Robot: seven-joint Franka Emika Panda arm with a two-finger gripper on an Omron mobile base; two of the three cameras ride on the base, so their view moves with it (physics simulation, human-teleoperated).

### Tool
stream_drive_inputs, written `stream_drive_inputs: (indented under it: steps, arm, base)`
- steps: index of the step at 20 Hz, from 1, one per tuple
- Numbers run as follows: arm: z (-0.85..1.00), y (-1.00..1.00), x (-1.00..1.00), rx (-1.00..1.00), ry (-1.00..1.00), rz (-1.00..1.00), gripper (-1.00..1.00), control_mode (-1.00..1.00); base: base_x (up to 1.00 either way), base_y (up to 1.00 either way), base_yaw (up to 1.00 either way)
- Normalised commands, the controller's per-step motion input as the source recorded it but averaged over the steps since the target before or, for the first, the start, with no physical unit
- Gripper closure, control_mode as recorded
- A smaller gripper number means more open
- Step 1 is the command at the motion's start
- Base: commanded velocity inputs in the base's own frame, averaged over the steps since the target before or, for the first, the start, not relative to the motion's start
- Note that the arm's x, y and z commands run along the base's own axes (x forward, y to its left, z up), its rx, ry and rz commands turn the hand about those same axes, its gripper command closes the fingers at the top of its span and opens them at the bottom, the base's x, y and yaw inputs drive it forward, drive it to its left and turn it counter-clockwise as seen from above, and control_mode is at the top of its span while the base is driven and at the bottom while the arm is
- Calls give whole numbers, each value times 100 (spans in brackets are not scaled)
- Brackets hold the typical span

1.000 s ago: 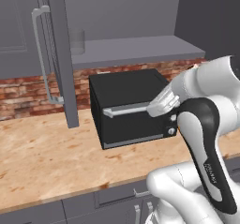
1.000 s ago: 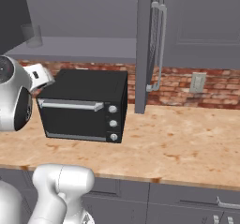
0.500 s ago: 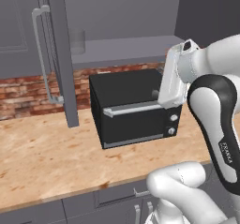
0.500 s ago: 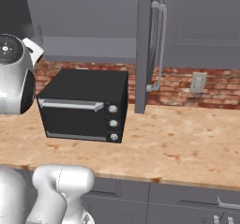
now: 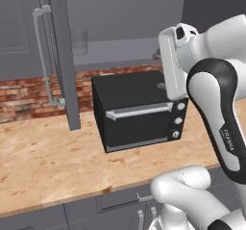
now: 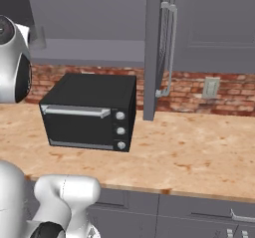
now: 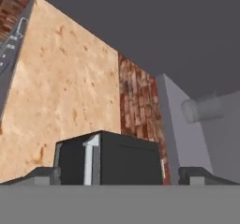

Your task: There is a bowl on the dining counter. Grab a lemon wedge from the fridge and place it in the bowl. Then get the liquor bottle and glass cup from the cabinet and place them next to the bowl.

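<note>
1. The cabinet (image 5: 120, 36) hangs on the wall with its door (image 5: 60, 56) swung out, the silver handle (image 5: 44, 56) on the door's face in the left base view.
2. On the grey inner shelf sits the glass cup (image 5: 79, 43), a pale tumbler standing upright toward the left end, just behind the open door's edge.
3. From the right base view the cup (image 6: 39, 38) shows at the far left of the shelf, partly behind the robot's white arm.
4. In the hand view, which is rolled sideways, the cup (image 7: 202, 109) appears as a grey cylinder against the shelf at right.
5. The gripper (image 7: 122, 176) is spread wide, its two dark fingertips (image 7: 42, 175) well apart at the bottom of the hand view, with nothing between them.
6. Below the shelf a black toaster oven (image 5: 137, 111) sits on the tan counter (image 5: 48, 161), its back toward the brick wall (image 5: 24, 96).
7. A wall outlet (image 6: 211, 88) shows on the brick to the right of the door.
</note>
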Motion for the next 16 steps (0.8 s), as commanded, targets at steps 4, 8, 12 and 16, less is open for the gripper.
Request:
stream_drive_inputs:
  steps: [4,8,12,16]
  arm:
    - [0,0,42,-19,-24,20,-100,-100]
    - [7,5,42,-12,-26,17,-100,-100]
    - [0,13,36,-10,-21,8,-100,-100]
    - [0,0,12,-5,-17,5,-100,-100]
  base:
    - [0,0,0]
    - [0,0,0]
    - [0,0,0]
    - [0,0,0]
